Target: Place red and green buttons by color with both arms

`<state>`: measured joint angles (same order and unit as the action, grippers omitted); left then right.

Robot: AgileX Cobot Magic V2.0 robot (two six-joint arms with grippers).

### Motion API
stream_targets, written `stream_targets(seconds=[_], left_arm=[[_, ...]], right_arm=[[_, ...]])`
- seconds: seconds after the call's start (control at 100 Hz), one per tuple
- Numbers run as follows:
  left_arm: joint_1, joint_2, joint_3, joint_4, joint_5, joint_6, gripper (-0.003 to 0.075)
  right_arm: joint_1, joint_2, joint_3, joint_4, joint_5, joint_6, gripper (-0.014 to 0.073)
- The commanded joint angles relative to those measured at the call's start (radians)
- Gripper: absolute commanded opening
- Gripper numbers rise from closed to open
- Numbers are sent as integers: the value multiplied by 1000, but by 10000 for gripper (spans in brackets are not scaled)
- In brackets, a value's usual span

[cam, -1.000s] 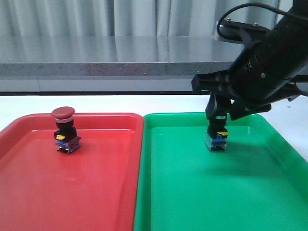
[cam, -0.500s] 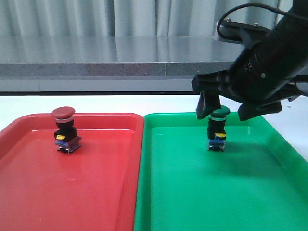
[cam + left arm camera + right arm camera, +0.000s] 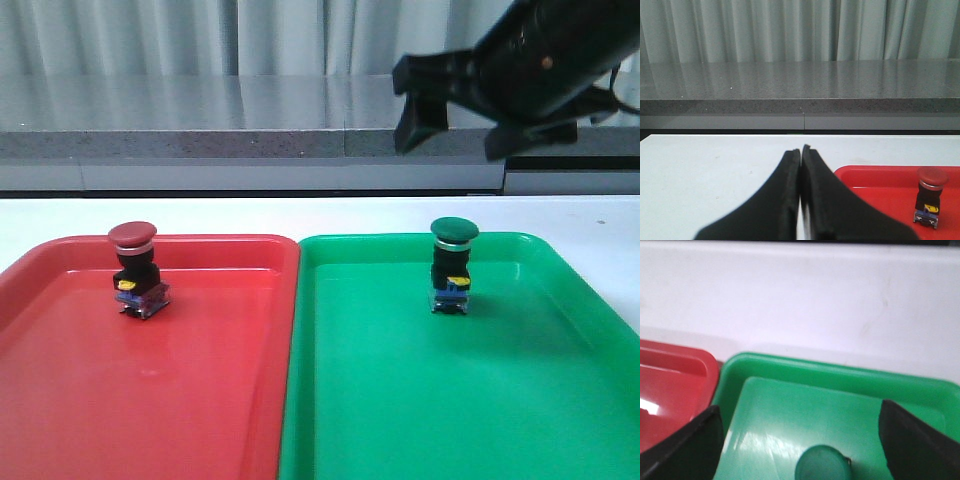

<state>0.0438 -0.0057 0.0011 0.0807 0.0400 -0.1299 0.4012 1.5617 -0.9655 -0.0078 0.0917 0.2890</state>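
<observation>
Sorting looks finished, judging by how things lie: each button sits in the tray of its own colour, and neither arm has hold of anything.

Item, red tray (image 3: 60,400): nearest, on the left side of the seam where the two trays meet. Glossy moulded plastic, shallow, rounded corners, raised rim.

Item, green tray (image 3: 540,420): right of that seam, rims touching. Same moulding, same sheen.

Item, red button (image 3: 133,267): upright in the red tray, well left of the seam, toward the far rim. Domed matte cap, silver ring, black barrel, yellow tab, bluish blocky base.

Item, green button (image 3: 453,263): upright in the green tray, right of the seam, likewise toward the far rim. Same build, green cap.

Item, right gripper (image 3: 470,125): black, hard-edged, hanging above the green button and clear of it, fingers spread wide, grasping nothing. Its own camera shows the green cap below, between the parted fingers.

Item, left gripper (image 3: 800,165): seen only in its own camera, fingers pressed together with nothing between them, off beyond the red tray's outer side.

Item, table (image 3: 300,212): white, smooth, matte, visible beyond the trays.

Item, ledge (image 3: 200,130): grey speckled stone-like slab, behind the table.

Item, curtain (image 3: 200,35): pale, pleated, farthest back.

Remaining, in my judgement: only drawing the arms away.
</observation>
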Motion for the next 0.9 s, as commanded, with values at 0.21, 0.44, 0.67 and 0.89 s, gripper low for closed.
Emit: stream_targets(seconds=[0.21, 0.44, 0.67, 0.89], left_arm=[[-4, -31, 26, -5, -81, 1, -19], [-4, -31, 26, -5, -81, 1, -19], [-4, -31, 26, -5, -81, 1, -19], [-4, -31, 26, -5, -81, 1, -19]], right_arm=[[-91, -260, -42, -91, -35, -4, 623], [-197, -468, 9, -219, 78, -4, 623], [-268, -700, 194, -259, 84, -4, 623], [-284, -972, 393, -276, 105, -4, 623]])
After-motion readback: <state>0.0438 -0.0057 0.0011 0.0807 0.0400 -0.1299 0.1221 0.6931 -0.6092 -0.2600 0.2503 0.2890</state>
